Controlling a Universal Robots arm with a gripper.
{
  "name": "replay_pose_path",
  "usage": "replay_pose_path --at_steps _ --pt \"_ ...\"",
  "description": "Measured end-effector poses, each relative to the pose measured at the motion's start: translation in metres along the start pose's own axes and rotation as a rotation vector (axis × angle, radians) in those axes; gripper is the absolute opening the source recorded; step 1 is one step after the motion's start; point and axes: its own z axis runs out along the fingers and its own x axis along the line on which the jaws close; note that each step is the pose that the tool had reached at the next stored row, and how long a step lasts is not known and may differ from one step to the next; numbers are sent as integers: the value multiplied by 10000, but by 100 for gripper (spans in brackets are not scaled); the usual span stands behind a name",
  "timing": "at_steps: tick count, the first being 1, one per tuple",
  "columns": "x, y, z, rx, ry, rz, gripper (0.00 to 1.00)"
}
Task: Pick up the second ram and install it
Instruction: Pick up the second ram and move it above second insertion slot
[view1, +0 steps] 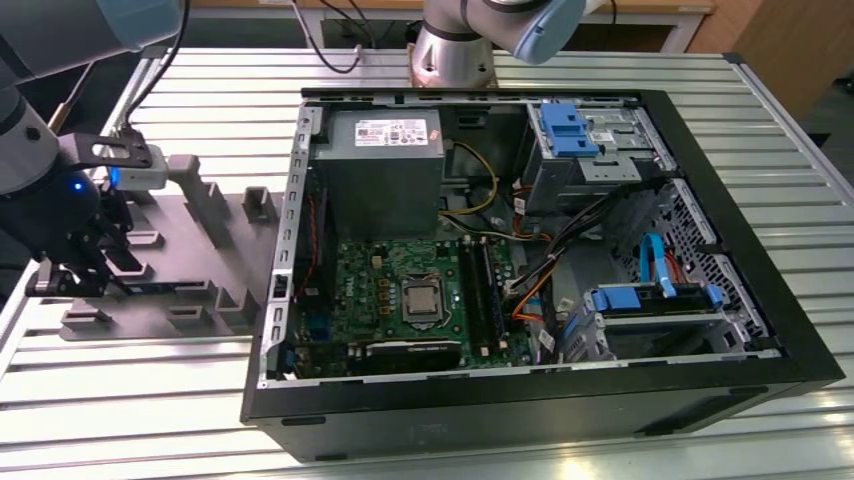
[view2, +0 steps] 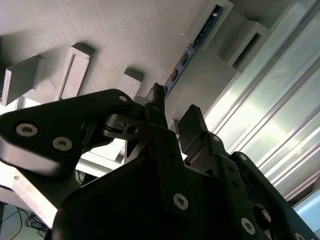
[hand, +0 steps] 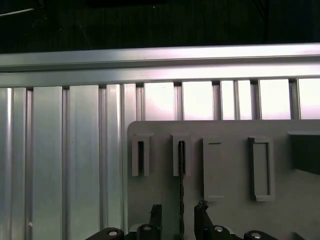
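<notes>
Your table (view1: 747, 180) is bare ribbed aluminium, brushed, and it goes properly shiny where the light hits. The fixture (view1: 220, 235) on it looks like matt grey plastic with a fine layered grain. The gripper (view2: 174, 107) is smooth black with a satin sheen and bright metal screws. The case (view1: 534, 400) is matt black outside and bare perforated sheet metal inside, with smooth blue plastic brackets (view1: 567, 130).

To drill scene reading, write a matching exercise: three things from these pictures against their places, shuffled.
Things:
1. thin dark ram stick
2. green circuit board
3. black gripper

Places:
A. inside the open black computer case
B. over the fixture, fingers open
C. standing on edge in a slot of the grey plastic fixture plate

Pairs: 1-C, 2-A, 3-B
</notes>
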Motion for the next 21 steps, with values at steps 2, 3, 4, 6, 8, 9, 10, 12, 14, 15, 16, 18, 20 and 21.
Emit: replay_pose_path --at_steps 2,3,4,6,8,9,10,12,14,15,16,18,20,21 --pt "-8 1 7 2 -1 1 39" --pt "-12 1 9 1 -1 1 39" --pt "-15 1 13 1 -1 0 39" --pt "-21 1 19 0 0 0 39" --pt "-23 1 27 -2 1 -1 39" --pt "-24 1 33 -1 1 0 39" --pt "-24 1 38 -1 1 0 39" --pt "-24 1 51 -1 1 0 39" --pt "-24 1 68 0 0 0 39" --pt "-24 1 78 0 0 0 39" --pt "-24 1 87 0 0 0 39" --pt "-23 0 103 -1 1 0 39" --pt "-23 0 117 0 0 0 39" --pt "-23 0 123 -1 0 0 39"
